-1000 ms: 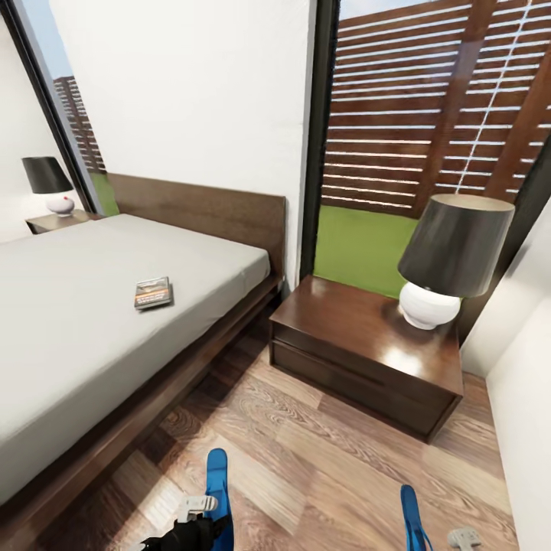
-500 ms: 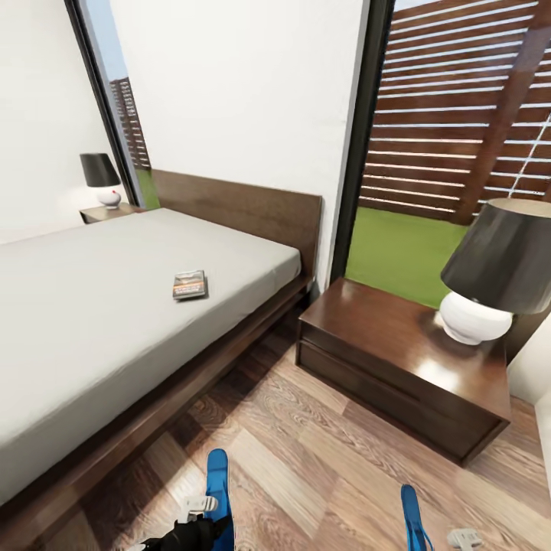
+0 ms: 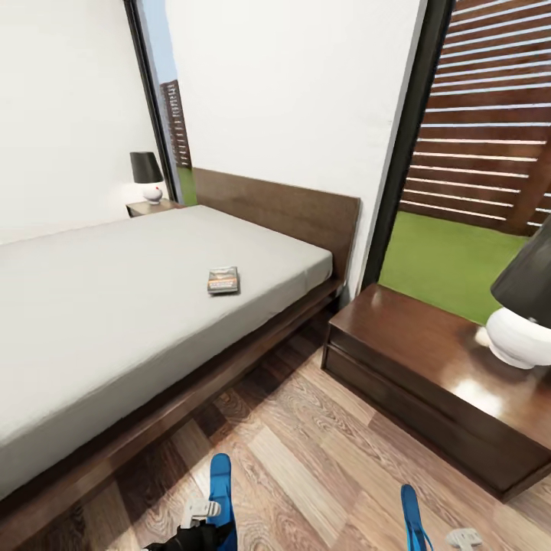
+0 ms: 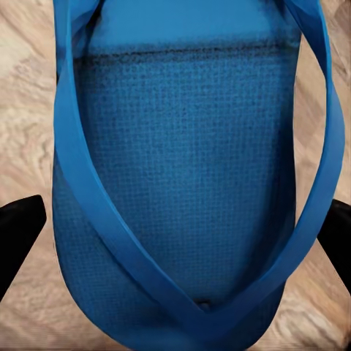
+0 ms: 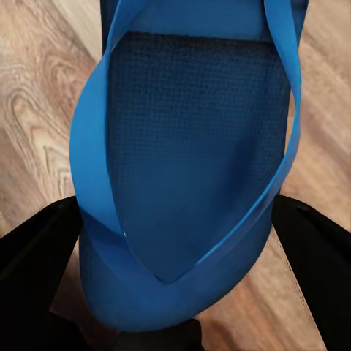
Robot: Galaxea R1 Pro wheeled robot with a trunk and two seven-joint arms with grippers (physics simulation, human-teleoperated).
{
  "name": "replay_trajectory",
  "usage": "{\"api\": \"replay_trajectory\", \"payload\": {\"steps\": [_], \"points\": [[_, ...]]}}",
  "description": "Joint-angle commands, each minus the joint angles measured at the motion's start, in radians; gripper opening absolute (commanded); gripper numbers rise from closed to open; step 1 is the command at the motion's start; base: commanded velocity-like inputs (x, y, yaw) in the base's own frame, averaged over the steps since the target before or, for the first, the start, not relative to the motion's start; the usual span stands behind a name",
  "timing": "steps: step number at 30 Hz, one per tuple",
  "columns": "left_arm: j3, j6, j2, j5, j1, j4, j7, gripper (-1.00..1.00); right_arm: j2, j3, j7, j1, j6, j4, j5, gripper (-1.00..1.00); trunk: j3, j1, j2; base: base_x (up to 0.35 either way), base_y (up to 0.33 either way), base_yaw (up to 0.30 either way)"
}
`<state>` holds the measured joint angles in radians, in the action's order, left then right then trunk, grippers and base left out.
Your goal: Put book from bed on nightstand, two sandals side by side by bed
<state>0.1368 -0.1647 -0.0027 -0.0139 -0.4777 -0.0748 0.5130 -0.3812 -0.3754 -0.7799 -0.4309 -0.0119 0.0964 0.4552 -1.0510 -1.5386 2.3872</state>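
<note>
Each blue sandal is held in a gripper. In the left wrist view the left sandal (image 4: 183, 183) sits between the black fingers (image 4: 18, 230) of the left gripper (image 4: 179, 241), which stand slightly clear of its two edges. In the right wrist view the right sandal (image 5: 190, 168) is clamped between the fingers (image 5: 36, 256) of the right gripper (image 5: 183, 256). From the head camera both sandals are seen at the lower edge, the left one (image 3: 220, 490) above the left gripper (image 3: 200, 511) and the right one (image 3: 411, 516) beside the right gripper (image 3: 463, 537), over the wood floor (image 3: 306, 459) and well apart from each other.

The book (image 3: 223, 280) lies flat on the mattress of the bed (image 3: 115, 306), towards the headboard end and near the edge facing the robot. The near nightstand (image 3: 428, 367) stands just beside the bed, bearing a lamp (image 3: 528, 321); a second nightstand (image 3: 149, 207) with its own lamp (image 3: 145, 174) is seen at the far side.

Over the last second the whole head view has swung leftward: bed and book have slid rightward in the picture and the near nightstand towards its right margin. This is judged a turn of the camera, not of the objects. The sandals keep the same place in the picture, so both grasps are judged secure.

Neither part of the task is yet done. The turn is judged to bring the bedside floor into reach for setting the sandals down together.
</note>
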Motion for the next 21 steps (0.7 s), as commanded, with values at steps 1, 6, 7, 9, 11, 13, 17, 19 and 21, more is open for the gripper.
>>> {"api": "replay_trajectory", "payload": {"steps": [1,6,7,9,11,13,17,19,21], "points": [[0.007,-0.001,-0.002,-0.002,-0.001,0.002,0.004,-1.00,-0.001,-0.008,-0.004,0.000,0.000,0.000,0.009,-1.00,-0.001,0.000,0.000,0.046,-0.089,0.281],[0.007,-0.001,-0.009,-0.003,-0.001,0.005,0.004,-1.00,0.000,-0.008,-0.004,0.000,0.000,0.000,0.010,-1.00,-0.001,0.000,0.000,0.015,-0.028,0.281],[0.007,-0.001,-0.009,-0.003,-0.001,0.006,0.004,-1.00,-0.001,-0.008,-0.004,0.000,0.000,0.000,0.009,-1.00,-0.001,0.000,0.000,0.003,-0.006,0.281],[0.007,-0.001,-0.009,-0.003,-0.001,0.006,0.004,-1.00,0.000,-0.008,-0.004,0.000,0.000,0.000,0.010,-1.00,-0.001,0.000,0.000,0.002,-0.003,0.282],[0.007,-0.001,-0.010,-0.003,0.000,0.006,0.004,-1.00,-0.001,-0.008,-0.004,0.000,0.000,0.000,0.009,-1.00,-0.001,0.000,0.000,0.001,-0.001,0.282],[0.007,-0.001,-0.010,-0.002,0.000,0.006,0.004,-1.00,0.000,-0.008,-0.004,0.000,0.000,0.000,0.009,-1.00,-0.001,0.000,0.000,0.000,-0.032,0.282],[0.007,-0.001,-0.011,-0.002,0.001,0.006,0.004,-1.00,-0.001,-0.008,-0.006,0.000,0.000,0.000,0.010,-1.00,-0.001,0.000,0.000,0.000,-0.183,0.282],[0.007,-0.001,-0.011,-0.001,0.002,0.007,0.004,-1.00,-0.001,-0.008,-0.007,0.000,0.000,0.000,0.010,-1.00,-0.001,0.000,0.000,0.000,-0.149,0.282],[0.007,-0.001,-0.011,-0.001,0.002,0.007,0.004,-1.00,-0.001,-0.008,-0.007,0.000,0.000,0.000,0.010,-1.00,-0.001,0.000,0.000,0.000,-0.054,0.280]]}}
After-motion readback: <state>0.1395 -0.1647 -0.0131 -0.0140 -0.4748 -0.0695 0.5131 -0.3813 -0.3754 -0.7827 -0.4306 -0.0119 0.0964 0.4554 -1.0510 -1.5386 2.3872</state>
